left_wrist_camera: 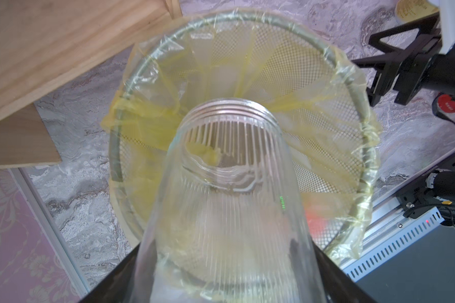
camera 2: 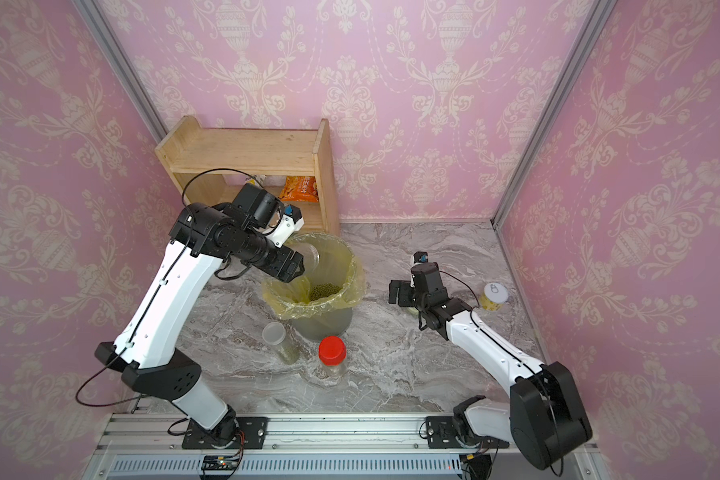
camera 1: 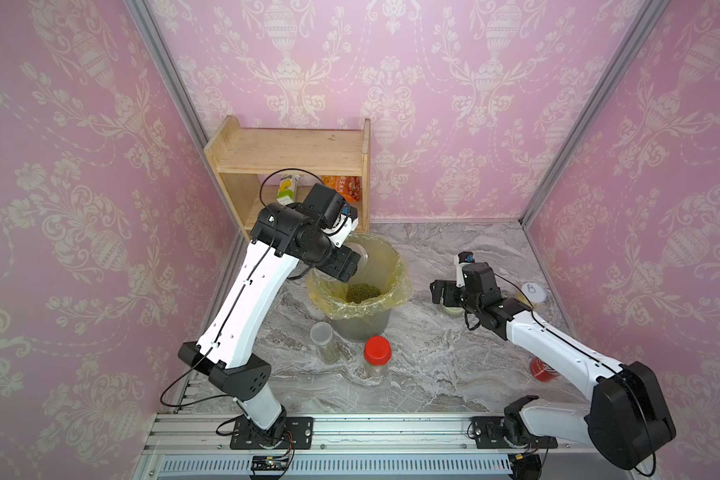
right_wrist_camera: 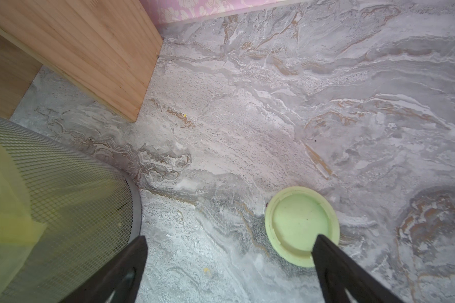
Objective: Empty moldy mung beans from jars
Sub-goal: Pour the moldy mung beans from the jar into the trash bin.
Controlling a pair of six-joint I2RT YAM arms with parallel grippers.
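Holding a clear ribbed jar (left_wrist_camera: 226, 199) tilted, mouth toward the mesh bin (camera 1: 364, 326), the left gripper (camera 1: 352, 262) clamps its body; the jar looks empty. Mung beans (camera 1: 363, 293) lie heaped in the bin's yellow bag. The right gripper (right_wrist_camera: 230, 238) hangs spread wide above a pale green lid (right_wrist_camera: 300, 223) on the marble table (camera 1: 433, 357). A red-lidded jar (camera 1: 377, 357) and a translucent-lidded jar (camera 1: 324, 343) stand just before the bin.

The left arm (camera 1: 242, 299) reaches up and forward, and the left gripper (camera 1: 355, 261) tilts downward, its jaws clamped on a clear jar (left_wrist_camera: 229, 183) that juts out ahead of the claw. The right arm (camera 1: 558, 336) stretches low, with the right gripper (right_wrist_camera: 230, 237) spread wide and empty.
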